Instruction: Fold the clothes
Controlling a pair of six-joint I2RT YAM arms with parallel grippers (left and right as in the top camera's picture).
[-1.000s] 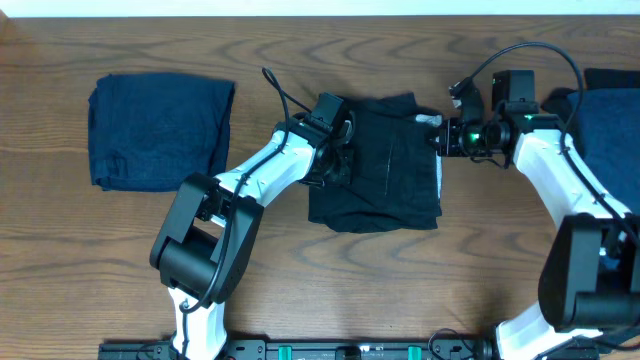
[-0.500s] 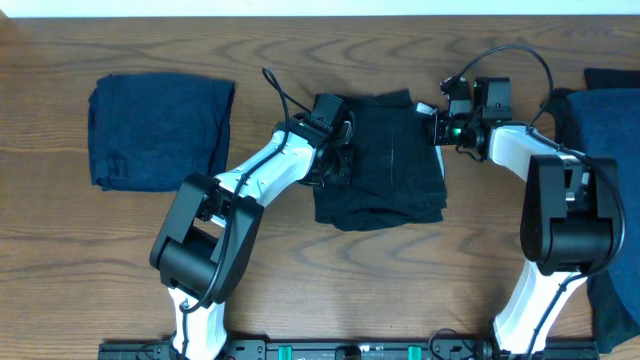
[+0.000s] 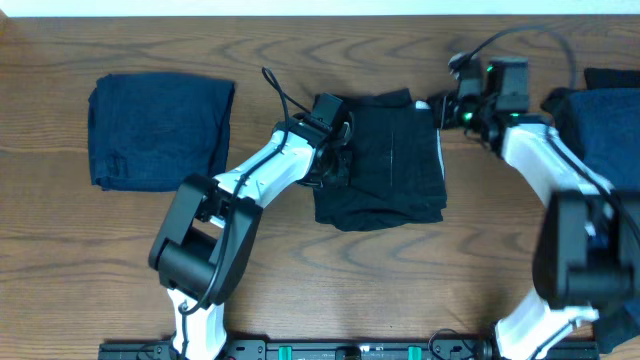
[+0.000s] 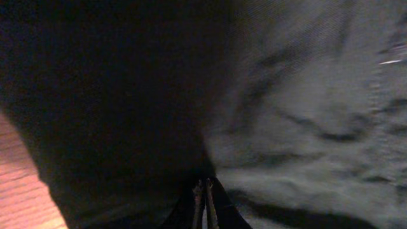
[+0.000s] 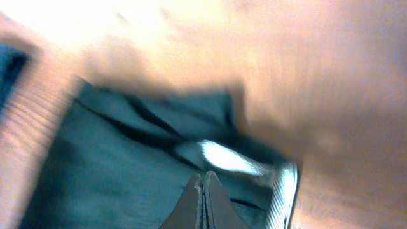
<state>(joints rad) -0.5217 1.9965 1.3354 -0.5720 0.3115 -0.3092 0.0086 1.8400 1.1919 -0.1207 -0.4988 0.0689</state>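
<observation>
Since the left wrist view is basically all dark cloth, start there: the left end effector (image 4: pixel 205 202) has its two fingers pressed together, with black fabric bunched right up against the tips, so it looks like it's resting on the black garment (image 3: pixel 390 165) near its left edge. From overhead, that arm reaches in from the lower left and ends at that same edge. The right end effector (image 5: pixel 203 191) also has its fingers closed against each other. Its tips are over the upper right corner of the same black garment, just beside a pale strip (image 5: pixel 222 158) of inner edge that shows up bright against the dark cloth. That view is pretty blurry, but no cloth looks caught between the fingers. The black piece lies roughly in the middle of the tabletop (image 3: pixel 400 290), mostly flat, with a few wrinkles and a slightly ragged bottom edge. Counting clothes, I get three that I can clearly make out. One is the black one in the center. One is a folded navy garment (image 3: pixel 160 130) well off to the left, touching nothing. The third is a second navy garment (image 3: pixel 605 125) at the far right, partly cut off by the frame and partly behind the right arm. So that's two arms, only the left one on the shirt.
</observation>
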